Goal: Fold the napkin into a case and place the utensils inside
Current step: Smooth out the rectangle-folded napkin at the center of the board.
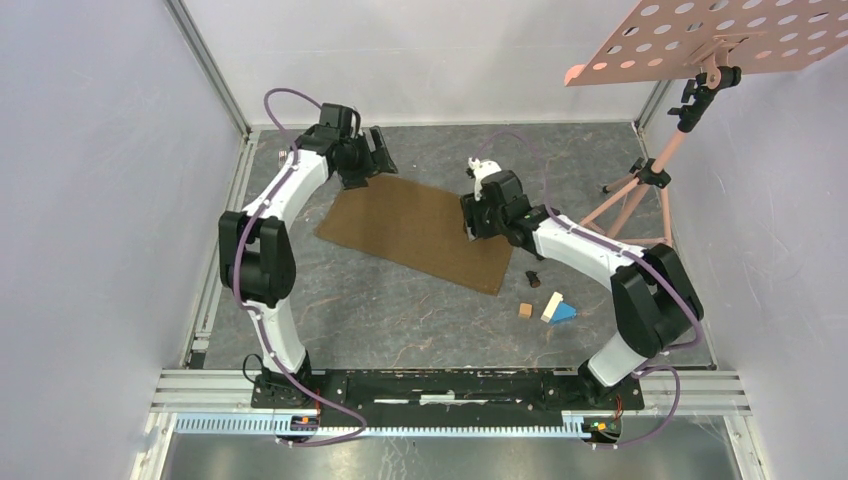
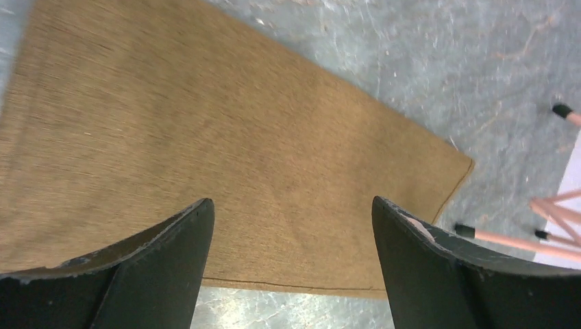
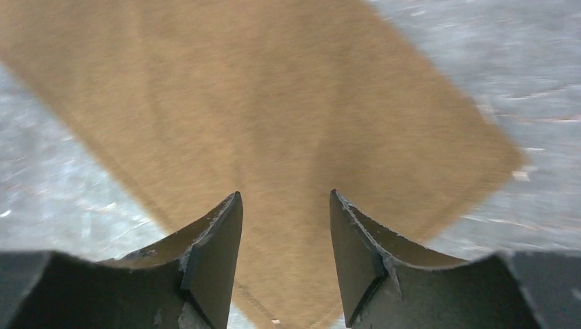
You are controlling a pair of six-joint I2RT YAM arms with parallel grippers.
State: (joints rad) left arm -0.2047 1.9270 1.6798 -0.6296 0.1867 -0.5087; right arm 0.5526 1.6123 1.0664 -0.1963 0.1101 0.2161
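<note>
Brown cloth, one napkin [image 1: 420,232], lies flat on the grey table [image 1: 400,320] as a long rectangle, with two grippers over it. Left gripper [image 2: 291,205] hovers at its far left corner, jaws wide apart, holding nothing. Right gripper [image 3: 284,199] hangs above its right end, jaws apart but narrower, also empty. Three small blocks [image 1: 551,306], two wooden and one blue, sit near the napkin's near right corner.

Plain brown napkin [image 1: 415,232] on grey marbled table [image 1: 400,320]
Black fingers [image 2: 157,267]; near the right pincer [image 3: 284,205], tan and blue blocks [image 1: 553,306], pink music stand [image 1: 670,148].
</note>
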